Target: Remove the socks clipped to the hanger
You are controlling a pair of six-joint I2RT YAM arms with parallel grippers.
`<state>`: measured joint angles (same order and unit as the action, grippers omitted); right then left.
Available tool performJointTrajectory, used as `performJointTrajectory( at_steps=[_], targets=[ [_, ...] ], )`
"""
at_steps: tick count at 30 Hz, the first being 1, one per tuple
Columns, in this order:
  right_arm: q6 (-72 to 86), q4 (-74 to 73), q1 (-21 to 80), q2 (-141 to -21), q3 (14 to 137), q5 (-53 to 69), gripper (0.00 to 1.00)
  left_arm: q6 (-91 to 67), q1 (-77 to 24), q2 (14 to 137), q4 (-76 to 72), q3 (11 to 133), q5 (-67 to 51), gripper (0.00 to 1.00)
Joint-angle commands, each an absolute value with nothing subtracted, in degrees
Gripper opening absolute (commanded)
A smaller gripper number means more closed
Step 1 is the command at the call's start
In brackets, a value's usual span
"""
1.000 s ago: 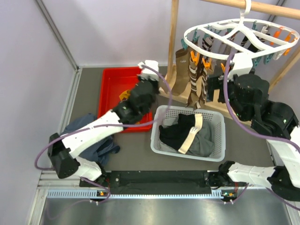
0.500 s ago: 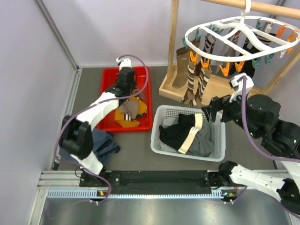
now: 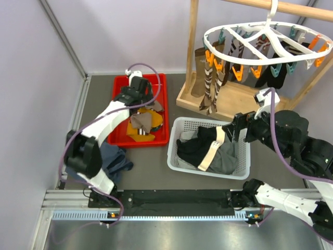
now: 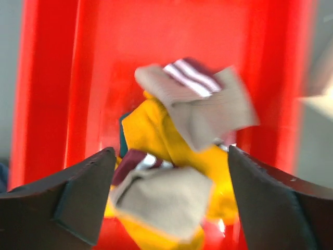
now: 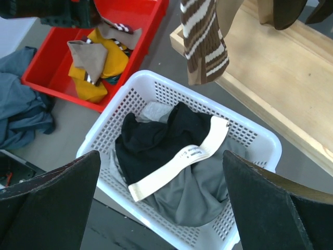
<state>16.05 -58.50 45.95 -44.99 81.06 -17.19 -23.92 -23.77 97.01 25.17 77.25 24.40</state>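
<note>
So: left gripper (image 4: 169,151) has just sprung wide over the red tray (image 3: 120,86) by the table's far edge, left side. Nothing is between its fingers, and the dropped socks (image 3: 141,122) lie heaped below it. Right gripper (image 5: 161,156) has come down off the hanger (image 3: 260,39) and hangs spread and empty over the white basket (image 3: 205,173) mid-table. My read: one more sock delivered, plenty left. A row is still clipped round the rim, e.g. the striped socks (image 3: 210,86) at its left end. The hanger hooks on the wooden rack (image 3: 192,52) at the far-right corner. Materials: the tray is glossy hard plastic. The heap is soft crumpled knit, mustard plus grey with maroon stripes. The hanger is a thin white plastic oval with curved crossbars and orange and teal clips (image 3: 237,73). The basket is perforated plastic holding black and grey cloth (image 3: 200,148) with a beige band.
</note>
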Motion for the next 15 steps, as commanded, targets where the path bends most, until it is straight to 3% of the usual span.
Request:
performJointTrajectory(
  at_steps=[1, 5, 15],
  targets=[
    [18.2, -56.9, 45.5, -42.5, 81.5, -15.6, 0.99, -19.3, -23.8, 82.9, 23.7, 80.9, 11.1, 0.97],
    [18.8, -56.4, 45.5, -41.8, 82.4, -17.7, 0.99, -17.9, -23.9, 70.8, 17.9, 76.2, -3.7, 0.99],
    [20.7, -51.5, 45.5, -35.5, 82.1, -16.0, 0.99, -25.8, -23.9, 51.9, 8.9, 66.0, -23.1, 0.99]
  ],
)
